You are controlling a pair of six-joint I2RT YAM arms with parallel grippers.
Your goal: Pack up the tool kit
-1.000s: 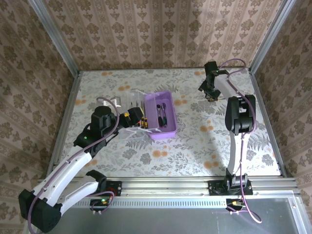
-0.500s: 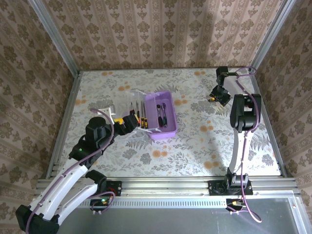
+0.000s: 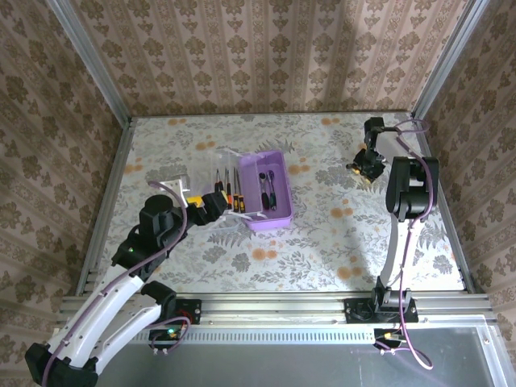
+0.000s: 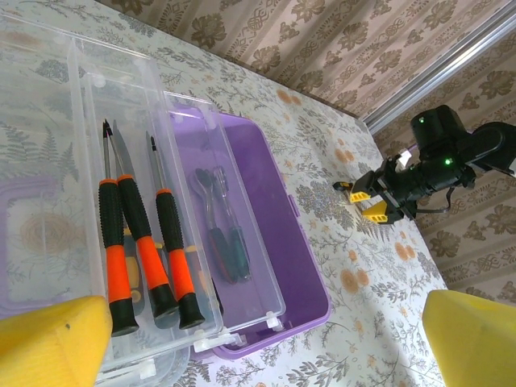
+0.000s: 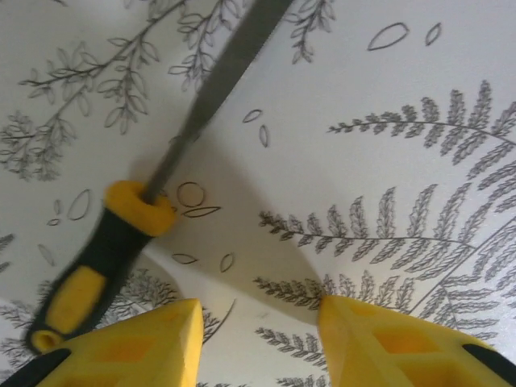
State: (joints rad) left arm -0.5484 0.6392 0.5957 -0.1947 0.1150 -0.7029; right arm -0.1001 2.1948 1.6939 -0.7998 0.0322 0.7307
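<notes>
The purple box (image 3: 278, 216) sits mid-table, with a clear tray (image 4: 85, 153) overlapping its left side. Three orange-and-black screwdrivers (image 4: 133, 242) lie in the tray, and dark-handled tools (image 4: 227, 242) lie in the box. My left gripper (image 3: 208, 201) hovers open just left of the tray, its jaws wide and empty (image 4: 266, 347). At the back right, my right gripper (image 3: 359, 170) points down at the table, open (image 5: 258, 339). A tool with a black-and-yellow handle (image 5: 105, 250) and a grey shaft lies just left of its fingers, outside the gap.
A clear plastic lid (image 3: 181, 171) lies left of the tray. Metal rails (image 3: 439, 193) and patterned walls close the table on the left, back and right. The floral tabletop (image 3: 322, 242) is bare between the box and the right arm.
The right gripper swung from the back centre-right toward the right wall and came down near the table, jaws narrowing. The left gripper drew back slightly left of the box.
</notes>
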